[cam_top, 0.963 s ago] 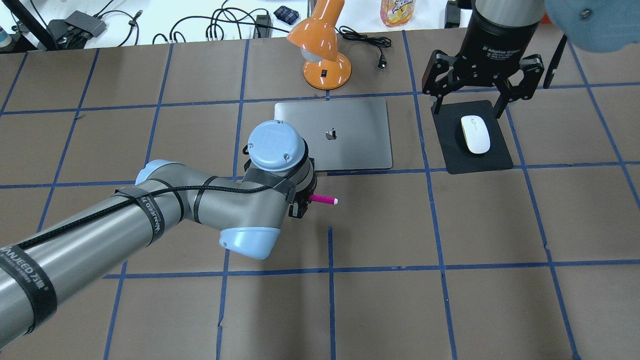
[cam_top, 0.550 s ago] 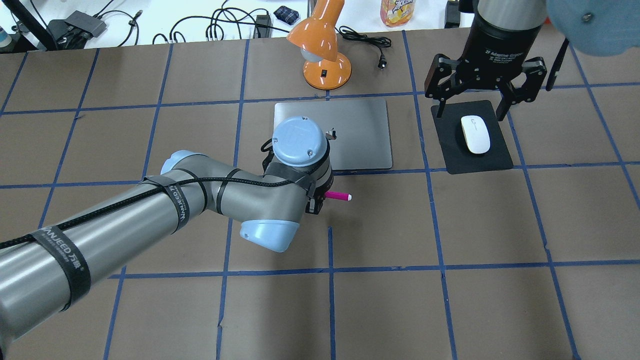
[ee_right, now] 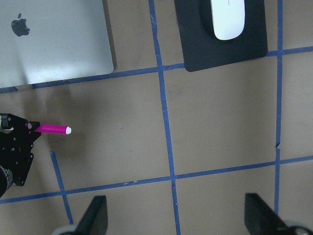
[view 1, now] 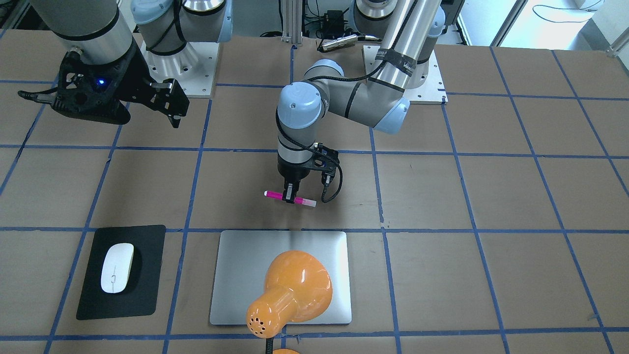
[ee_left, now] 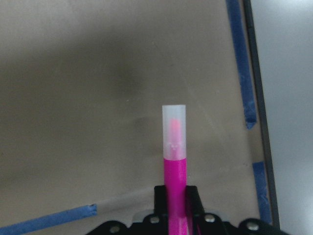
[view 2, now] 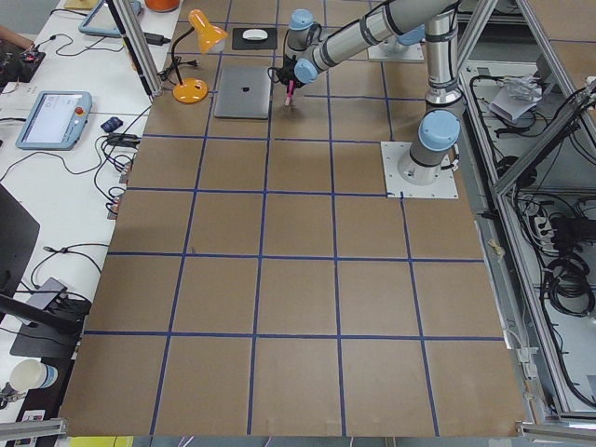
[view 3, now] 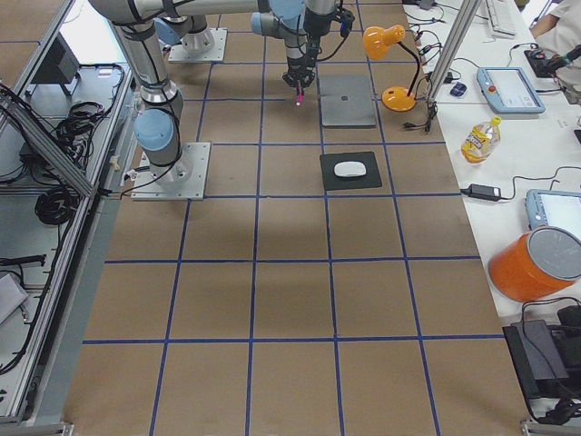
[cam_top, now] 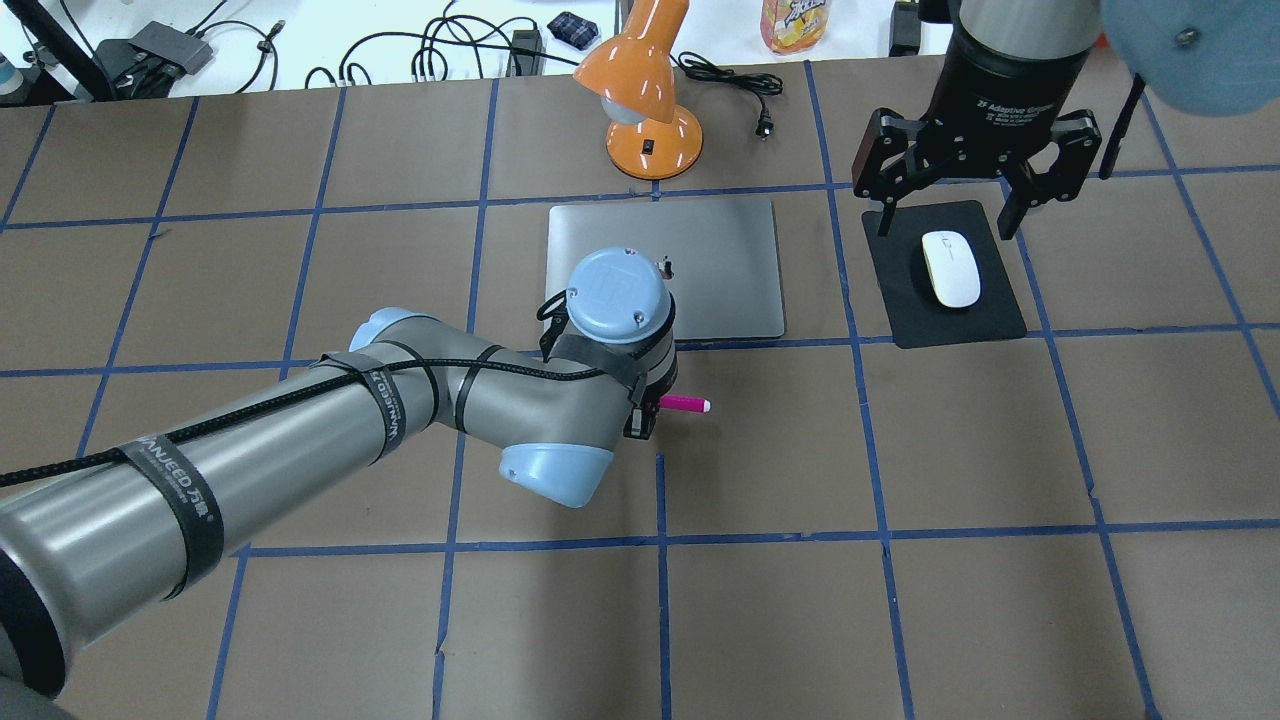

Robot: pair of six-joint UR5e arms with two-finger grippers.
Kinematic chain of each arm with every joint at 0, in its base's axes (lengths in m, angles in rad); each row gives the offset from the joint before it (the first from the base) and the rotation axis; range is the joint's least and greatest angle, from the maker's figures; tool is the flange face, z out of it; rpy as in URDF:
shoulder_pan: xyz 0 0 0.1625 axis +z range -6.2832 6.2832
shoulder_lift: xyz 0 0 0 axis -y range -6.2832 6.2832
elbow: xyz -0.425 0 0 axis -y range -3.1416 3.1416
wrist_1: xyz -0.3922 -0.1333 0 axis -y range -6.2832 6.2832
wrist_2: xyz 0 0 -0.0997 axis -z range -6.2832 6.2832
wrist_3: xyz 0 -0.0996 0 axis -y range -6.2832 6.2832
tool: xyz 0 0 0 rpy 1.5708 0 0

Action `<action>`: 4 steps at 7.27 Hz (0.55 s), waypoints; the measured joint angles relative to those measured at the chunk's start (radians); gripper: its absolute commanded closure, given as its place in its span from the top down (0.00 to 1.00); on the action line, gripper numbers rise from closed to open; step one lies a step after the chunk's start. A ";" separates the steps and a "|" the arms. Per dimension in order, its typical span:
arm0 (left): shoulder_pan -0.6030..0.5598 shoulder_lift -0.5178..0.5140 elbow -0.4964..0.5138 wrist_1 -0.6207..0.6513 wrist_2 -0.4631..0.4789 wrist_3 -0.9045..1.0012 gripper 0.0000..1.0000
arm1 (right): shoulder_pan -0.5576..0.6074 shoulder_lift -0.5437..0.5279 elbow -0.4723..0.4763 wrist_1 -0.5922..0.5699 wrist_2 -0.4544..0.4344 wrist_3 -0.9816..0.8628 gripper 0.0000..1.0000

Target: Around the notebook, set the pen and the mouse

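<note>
My left gripper (view 1: 293, 197) is shut on the magenta pen (cam_top: 686, 404), which it holds level just over the table. The pen's pale cap (ee_left: 174, 129) points toward the robot's left. The pen (view 1: 274, 195) hangs beside the near long edge of the silver notebook (cam_top: 720, 260), apart from it. The white mouse (cam_top: 950, 268) lies on a black mat (cam_top: 960, 322) to the right of the notebook (view 1: 236, 275). My right gripper (cam_top: 946, 222) hangs open high above the bare table, holding nothing.
An orange desk lamp (cam_top: 645, 100) stands at the notebook's far edge, and its shade (view 1: 295, 290) overhangs the notebook in the front-facing view. Cables, a bottle and small devices lie on the white bench beyond. Blue tape lines (cam_top: 660, 500) cross the brown table.
The left arm has carried the pen to the right along the notebook's near edge. The right gripper has shifted slightly nearer the robot and stays open.
</note>
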 measured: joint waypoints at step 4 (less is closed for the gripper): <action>0.015 0.028 0.014 -0.012 0.002 0.234 1.00 | 0.001 -0.016 0.027 -0.065 0.008 -0.001 1.00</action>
